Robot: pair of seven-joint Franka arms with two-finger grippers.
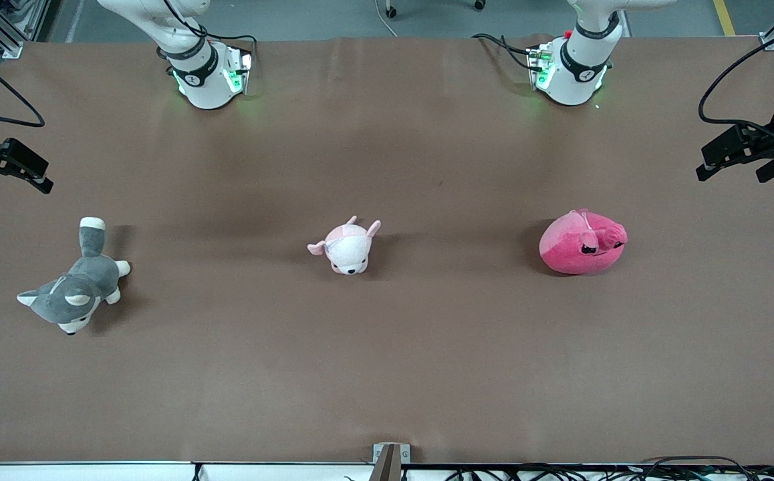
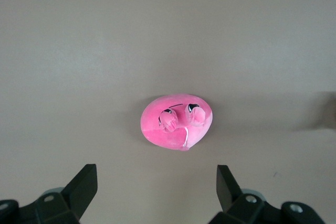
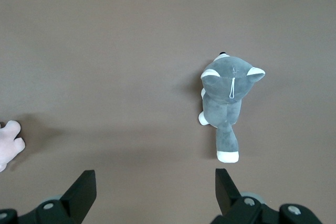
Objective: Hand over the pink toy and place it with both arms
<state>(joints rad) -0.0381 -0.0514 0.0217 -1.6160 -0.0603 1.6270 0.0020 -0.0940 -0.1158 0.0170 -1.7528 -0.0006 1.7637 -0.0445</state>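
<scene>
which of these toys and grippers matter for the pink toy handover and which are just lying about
For the job:
- pink toy, toward the left arm's end of the table
- left gripper, open, waiting at that end
- right gripper, open, at the right arm's end

Just lying about:
- pale pink-and-white plush, mid-table
- grey husky plush

The pink toy (image 1: 582, 243) is soft plush cloth, as are the grey husky (image 1: 74, 287) and pale pink animal (image 1: 347, 247). The bench (image 1: 387, 374) is covered in matt, smooth brown sheet.
</scene>
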